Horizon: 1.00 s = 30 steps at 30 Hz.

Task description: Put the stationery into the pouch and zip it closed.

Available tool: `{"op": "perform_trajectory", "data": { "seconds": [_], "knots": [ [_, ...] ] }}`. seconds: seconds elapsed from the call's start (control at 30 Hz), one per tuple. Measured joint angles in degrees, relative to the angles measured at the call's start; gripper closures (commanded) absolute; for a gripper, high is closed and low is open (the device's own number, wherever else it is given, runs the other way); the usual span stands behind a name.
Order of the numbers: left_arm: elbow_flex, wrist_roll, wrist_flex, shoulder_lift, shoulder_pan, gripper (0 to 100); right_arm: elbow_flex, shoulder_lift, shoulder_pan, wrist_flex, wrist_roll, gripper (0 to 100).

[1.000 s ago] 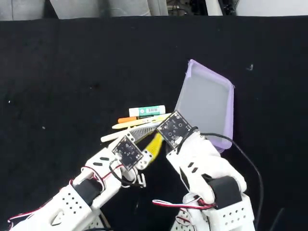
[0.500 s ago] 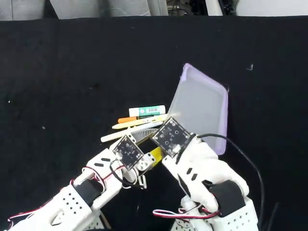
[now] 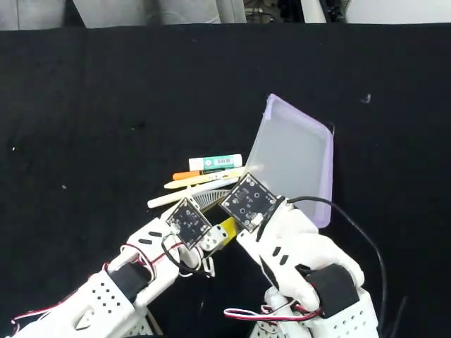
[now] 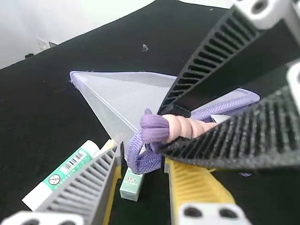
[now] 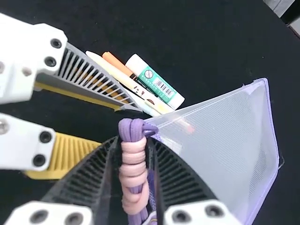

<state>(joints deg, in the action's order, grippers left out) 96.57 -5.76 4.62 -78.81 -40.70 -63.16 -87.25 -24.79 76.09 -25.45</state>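
The translucent purple pouch (image 3: 292,155) (image 4: 122,93) (image 5: 225,136) lies right of centre. Its purple-and-pink cord pull (image 4: 173,127) (image 5: 132,159) is pinched between the black fingers of my right gripper (image 5: 133,136) (image 4: 161,129), which is shut on it at the pouch's near corner. My left gripper (image 3: 222,210) (image 4: 143,161) stands open right beside it, its grey finger and yellow finger either side of a purple strap (image 4: 138,154). Just left of the pouch lie a white-and-green glue stick, an orange pen (image 3: 185,175) (image 5: 115,61) and yellow pens (image 3: 201,180). A small mint eraser (image 4: 131,183) lies under the left gripper.
The black tabletop (image 3: 106,105) stretches free to the left and behind the pouch. Both arms crowd the near middle, the right arm's wrist (image 3: 248,201) touching close to the left one. A wall and furniture stand beyond the far edge.
My right gripper has pulled back and to the left with the cord pull, dragging the pouch's near corner that way. The left gripper has hardly moved; its yellow finger is now more covered.
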Motion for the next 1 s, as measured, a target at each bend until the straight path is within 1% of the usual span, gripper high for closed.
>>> {"op": "perform_trajectory", "data": {
  "seconds": [0.17, 0.23, 0.3, 0.33, 0.4, 0.57, 0.63, 0.73, 0.9, 1.0],
  "knots": [
    [0.0, 0.0, 0.3, 0.0, 0.0, 85, 0.0, 0.0, 0.0, 0.2, 0.0, 98.7],
    [0.0, 0.0, 0.3, 0.0, -0.1, 89, 0.1, 0.0, 0.0, 0.4, 0.1, 98.7],
    [0.0, 0.0, 0.3, 0.0, -0.1, 97, 0.7, 0.0, -0.1, 0.4, 0.0, 98.7],
    [0.0, 0.0, 0.3, 0.0, -0.1, 98, 0.9, 0.0, -0.1, 0.5, 0.0, 98.7],
    [0.0, 0.0, 0.3, 0.0, -0.2, 95, 0.9, 0.1, -0.1, 0.5, 0.0, 98.7],
    [0.0, 0.0, 0.2, 0.0, -0.2, 95, 0.9, -5.0, -0.1, 0.5, 0.0, 98.7],
    [0.0, 0.0, 0.2, 0.0, -0.2, 97, 0.4, -6.4, -0.1, 0.5, -0.1, 98.7],
    [0.0, 0.0, 0.2, 0.0, 0.0, 97, 0.0, -7.1, 0.1, 0.5, -0.1, 98.7],
    [0.0, 0.0, 0.2, -0.1, 0.0, 97, -0.1, -7.6, 6.1, 0.5, -0.1, 98.7],
    [0.0, 0.0, 0.2, -0.4, 0.0, 97, -0.1, -7.7, 7.3, 0.5, -0.1, 98.7]
  ]
}}
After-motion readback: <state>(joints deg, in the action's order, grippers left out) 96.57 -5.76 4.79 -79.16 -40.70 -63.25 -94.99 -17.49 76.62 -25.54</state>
